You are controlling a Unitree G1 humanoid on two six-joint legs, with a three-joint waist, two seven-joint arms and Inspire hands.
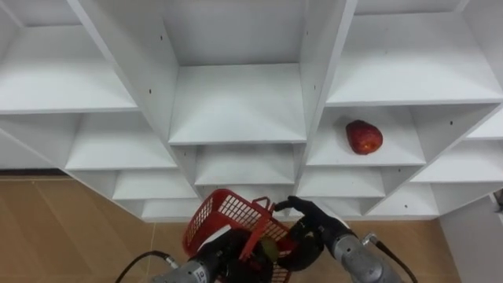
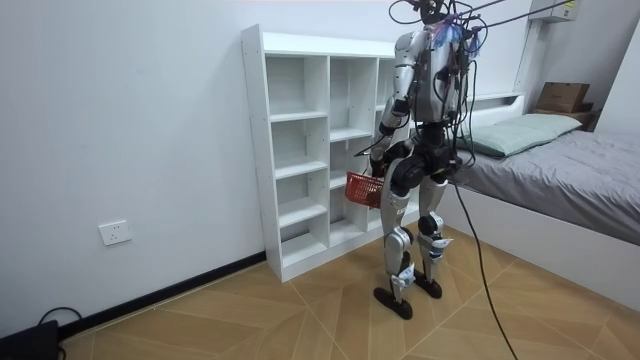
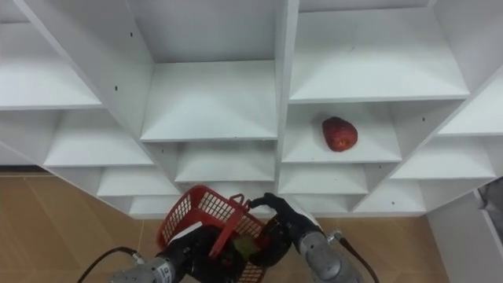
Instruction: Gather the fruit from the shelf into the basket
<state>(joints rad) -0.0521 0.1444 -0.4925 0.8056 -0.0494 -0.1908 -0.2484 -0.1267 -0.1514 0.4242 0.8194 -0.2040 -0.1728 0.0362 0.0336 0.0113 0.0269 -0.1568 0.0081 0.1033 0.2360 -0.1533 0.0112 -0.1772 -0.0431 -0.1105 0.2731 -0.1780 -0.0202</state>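
Robot faces white closet point(image 2: 252, 150). Red fruit point(image 1: 364, 137) sits alone on shelf point(image 1: 402, 146), R column, well above red basket point(image 1: 228, 218). L hand point(image 1: 224, 255) is at the handle and R hand point(image 1: 310, 220) at the rim; L fingers are shut, R fingers partly open. Risk: basket's tilted, so if you reach up w/o levelling it, contents may spill.

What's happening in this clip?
The robot stands facing a white shelf unit and carries a red basket low in front of it, with its left hand at the basket's handle. Its right hand is at the basket's rim, above a greenish item inside. A red fruit lies on a shelf to the right, not yet collected.
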